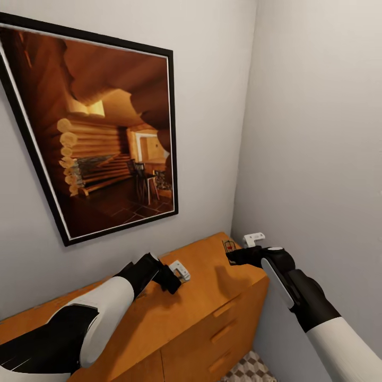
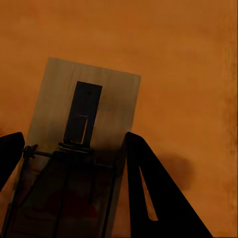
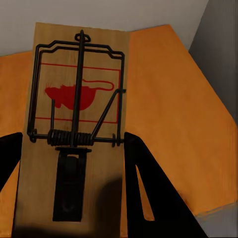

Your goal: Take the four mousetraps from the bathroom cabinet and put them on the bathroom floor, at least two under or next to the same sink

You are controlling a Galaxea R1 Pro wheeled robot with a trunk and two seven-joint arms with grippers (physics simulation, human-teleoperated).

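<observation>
We pinch one mousetrap (image 3: 74,134) in our right gripper (image 1: 237,256) and another mousetrap (image 2: 79,148) in our left gripper (image 1: 178,276), both over the cabinet (image 1: 212,297) top, ready for carrying to the bathroom floor (image 1: 249,369).

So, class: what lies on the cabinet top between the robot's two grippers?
In the head view, only bare orange wood of the cabinet lies between the left gripper and the right gripper.
</observation>
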